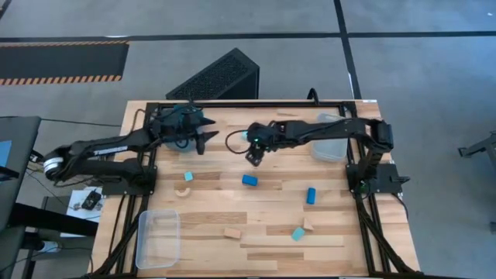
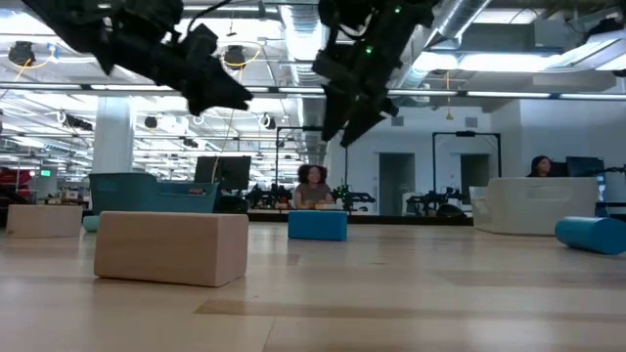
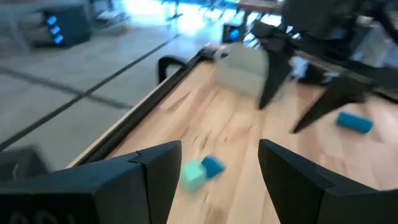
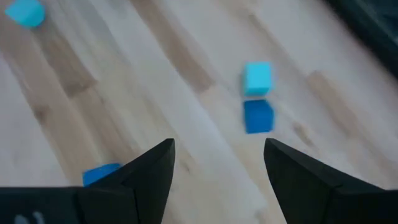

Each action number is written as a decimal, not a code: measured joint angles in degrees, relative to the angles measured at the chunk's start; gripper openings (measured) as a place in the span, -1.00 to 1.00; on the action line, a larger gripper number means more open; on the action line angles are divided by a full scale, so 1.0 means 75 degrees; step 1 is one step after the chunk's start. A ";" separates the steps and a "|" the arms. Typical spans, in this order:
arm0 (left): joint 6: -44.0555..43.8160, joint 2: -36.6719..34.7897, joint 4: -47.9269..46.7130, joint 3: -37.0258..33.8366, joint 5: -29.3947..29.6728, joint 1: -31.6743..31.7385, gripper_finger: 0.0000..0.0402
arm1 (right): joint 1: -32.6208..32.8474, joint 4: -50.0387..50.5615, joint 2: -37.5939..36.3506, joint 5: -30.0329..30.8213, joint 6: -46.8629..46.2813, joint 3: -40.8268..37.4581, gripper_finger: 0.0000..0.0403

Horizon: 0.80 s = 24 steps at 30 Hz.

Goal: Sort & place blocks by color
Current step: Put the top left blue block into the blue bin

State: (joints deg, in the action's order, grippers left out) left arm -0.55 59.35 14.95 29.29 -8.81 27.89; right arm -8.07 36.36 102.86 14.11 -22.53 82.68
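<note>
The right gripper [image 1: 253, 158] hangs wide open and empty above the wooden worktop [image 1: 263, 217]. The dark blue wooden block [image 1: 249, 180] lies just past its tips. The left gripper [image 1: 206, 138], open and empty, hangs beside the teal plastic bin [image 1: 180, 118], mostly hidden by its arm.

An open lab hall: ceiling ducts [image 2: 509, 20], desks, monitors (a person [image 2: 313, 186] seated)
</note>
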 joint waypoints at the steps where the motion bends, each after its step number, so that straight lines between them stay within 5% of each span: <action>1: -0.0003 0.0294 0.0360 0.0004 -0.0180 -0.0034 0.01 | -0.0055 -0.0029 -0.0153 0.0008 0.0046 -0.0116 0.34; 5: -0.0156 0.1692 0.1697 0.0198 -0.0660 -0.0124 0.01 | -0.0199 0.0099 -0.0973 0.0117 0.0196 -0.0670 0.34; 14: 0.0258 0.4989 0.1635 0.2437 -0.0997 -0.0135 0.01 | -0.0565 0.0130 -0.3189 -0.0127 0.0188 -0.2431 0.34; 24: 0.1663 0.6887 -0.1473 0.5348 -0.1140 -0.0217 0.01 | -0.0527 0.0772 -0.4420 -0.0268 -0.0022 -0.3249 0.34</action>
State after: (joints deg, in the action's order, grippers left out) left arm 11.92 111.00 3.90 69.40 -17.37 26.26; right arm -12.02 42.15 69.70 12.10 -22.69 58.31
